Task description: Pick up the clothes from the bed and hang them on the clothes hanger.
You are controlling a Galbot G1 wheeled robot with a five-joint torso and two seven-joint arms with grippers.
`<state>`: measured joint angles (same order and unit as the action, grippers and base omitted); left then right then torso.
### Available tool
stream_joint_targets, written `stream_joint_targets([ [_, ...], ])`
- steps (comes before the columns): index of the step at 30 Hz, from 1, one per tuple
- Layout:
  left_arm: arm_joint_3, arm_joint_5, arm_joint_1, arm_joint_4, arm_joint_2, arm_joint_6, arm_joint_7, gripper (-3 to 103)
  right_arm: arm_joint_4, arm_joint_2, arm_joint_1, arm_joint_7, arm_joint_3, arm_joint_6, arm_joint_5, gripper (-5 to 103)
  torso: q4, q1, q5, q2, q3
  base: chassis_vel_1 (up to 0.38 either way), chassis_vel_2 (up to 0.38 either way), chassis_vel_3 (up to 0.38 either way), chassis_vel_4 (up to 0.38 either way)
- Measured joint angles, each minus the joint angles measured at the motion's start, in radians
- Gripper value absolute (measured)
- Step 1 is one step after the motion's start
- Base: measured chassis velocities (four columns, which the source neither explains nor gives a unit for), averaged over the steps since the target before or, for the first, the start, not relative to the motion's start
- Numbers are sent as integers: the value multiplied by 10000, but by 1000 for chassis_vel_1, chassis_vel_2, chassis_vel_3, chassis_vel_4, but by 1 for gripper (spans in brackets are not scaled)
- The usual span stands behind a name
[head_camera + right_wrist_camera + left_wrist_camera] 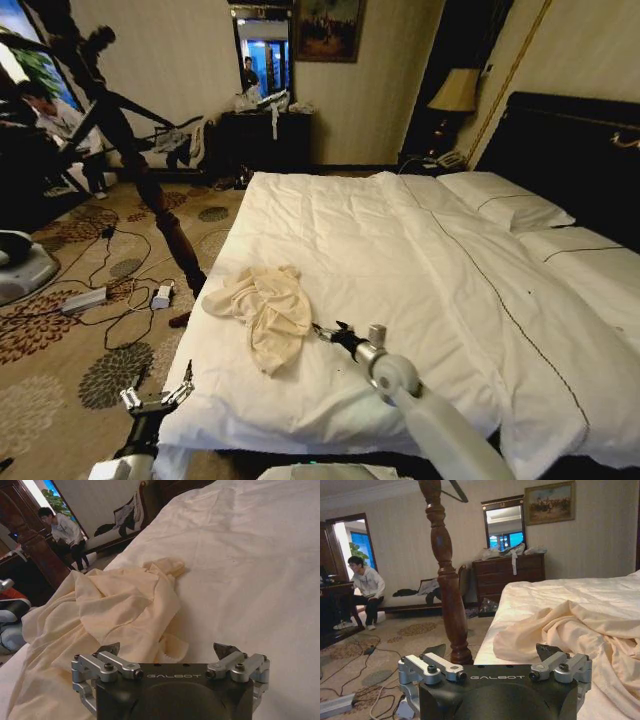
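I am holding my right gripper [328,331] wide over the bed [420,270] beside the crumpled clothes [262,310] to grasp them, my left gripper [158,396] waiting wide off the bed's corner.

Bare duvet lying open around the shirt [262,312] on the bed [400,250], coat stand [140,180] and floor cables [120,290] crowding the bedside.
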<state>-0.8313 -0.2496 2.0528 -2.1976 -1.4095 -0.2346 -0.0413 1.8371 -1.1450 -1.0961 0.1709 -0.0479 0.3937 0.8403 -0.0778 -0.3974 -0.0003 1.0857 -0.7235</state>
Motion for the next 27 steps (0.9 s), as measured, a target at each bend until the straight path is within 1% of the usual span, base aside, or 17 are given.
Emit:
stream_joint_targets([
  [4,-38,-53,-16,51,19,-12,0,100,-200,-111,74,64,186,6,-70,101,-3,1,1,0,0,0,0,0,0],
  [6,-61,-100,-24,69,34,-15,0,100,-338,-278,145,135,317,20,-125,95,-2,0,2,0,0,0,0,0,0],
  [7,-61,-100,-24,69,34,-15,0,100,-338,-278,145,135,317,20,-125,95,-2,0,2,0,0,0,0,0,0],
  [10,-124,-168,-37,126,58,-22,0,100,-608,-657,377,280,588,56,-130,80,0,1,2,1,1,0,0,0,0],
  [11,-124,-168,-37,126,58,-22,0,100,-608,-657,377,280,588,56,-130,80,0,1,2,1,1,0,0,0,0],
  [13,-180,-227,-30,152,61,-38,1,100,-660,-788,474,337,674,75,-9,70,1,1,3,1,1,0,0,0,0],
  [15,-196,-258,-26,169,59,-48,1,100,-667,-807,493,359,694,83,16,70,1,1,2,1,1,0,0,0,0],
  [19,-222,-382,-38,264,43,-75,1,100,-726,-828,474,460,719,89,32,48,0,2,3,1,1,0,0,0,0],
  [21,-216,-385,-45,273,44,-75,1,100,-726,-832,469,470,720,90,32,48,-1,2,3,1,1,0,0,0,0],
  [24,-178,-377,-121,296,48,-73,-4,100,-760,-898,487,524,807,74,42,32,-1,2,2,1,1,0,0,0,0],
  [25,-178,-377,-121,296,48,-73,-4,100,-760,-898,487,524,807,74,42,32,-1,2,2,1,1,0,0,0,0],
  [27,-178,-375,-135,283,42,-69,-11,100,-766,-958,510,594,832,57,83,20,0,2,3,1,1,0,0,0,0],
])
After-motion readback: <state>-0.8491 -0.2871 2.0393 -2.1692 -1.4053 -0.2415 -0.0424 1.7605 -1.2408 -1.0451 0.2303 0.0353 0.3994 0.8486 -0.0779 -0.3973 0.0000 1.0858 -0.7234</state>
